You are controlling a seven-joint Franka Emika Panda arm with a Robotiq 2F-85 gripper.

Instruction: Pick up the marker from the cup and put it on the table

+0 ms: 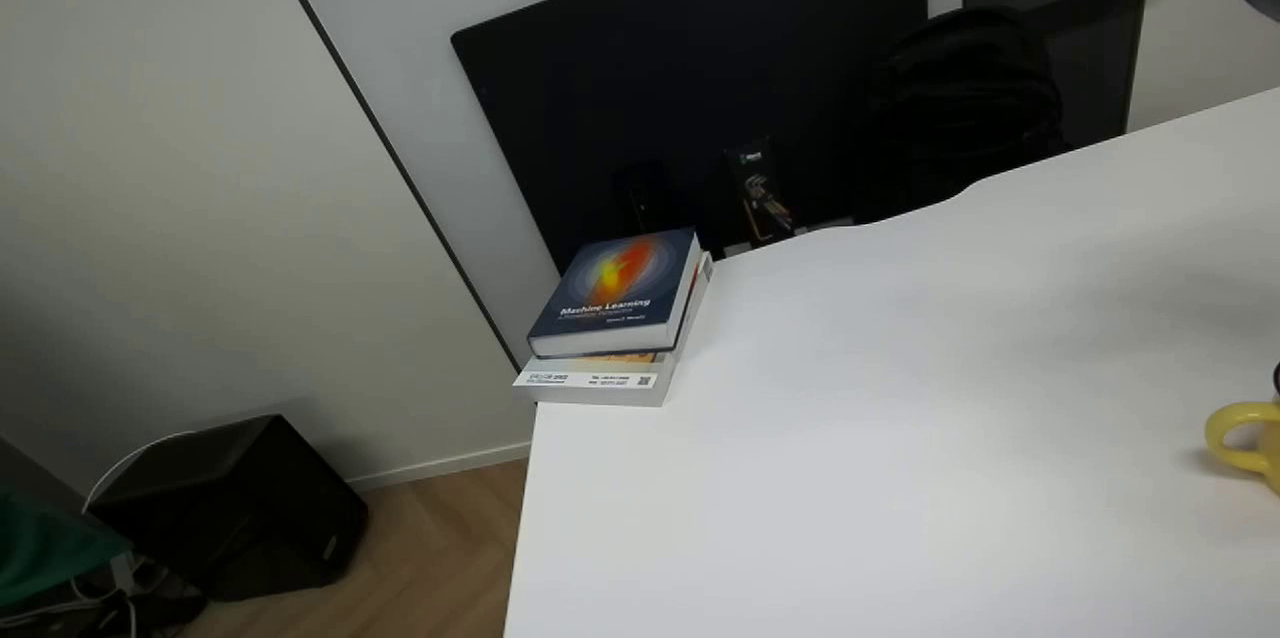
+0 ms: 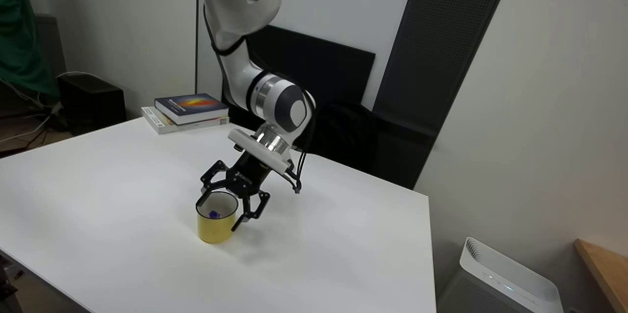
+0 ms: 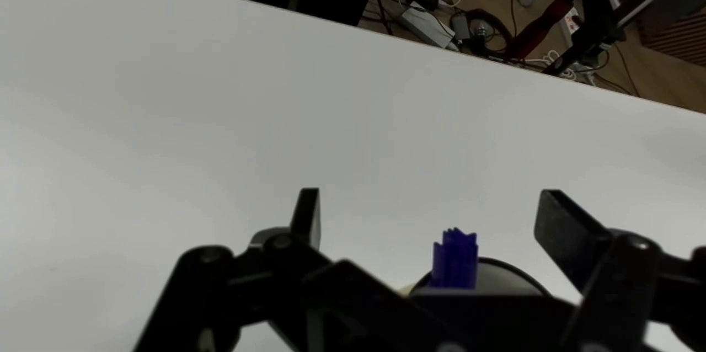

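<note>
The gripper (image 2: 216, 217) hung spread wide, close to the yellow cup (image 2: 214, 230); the marker (image 3: 455, 261) was inside that cup, its purple end visible in the wrist view; the cup stood upright on the white bench (image 2: 338, 239).

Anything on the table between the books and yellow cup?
Nothing: bare white table from the stacked books to the yellow cup, which the frame edge cuts off, in an exterior view.

Office or lab, Machine Learning book (image 1: 615, 293), robot arm (image 2: 245, 77)
</note>
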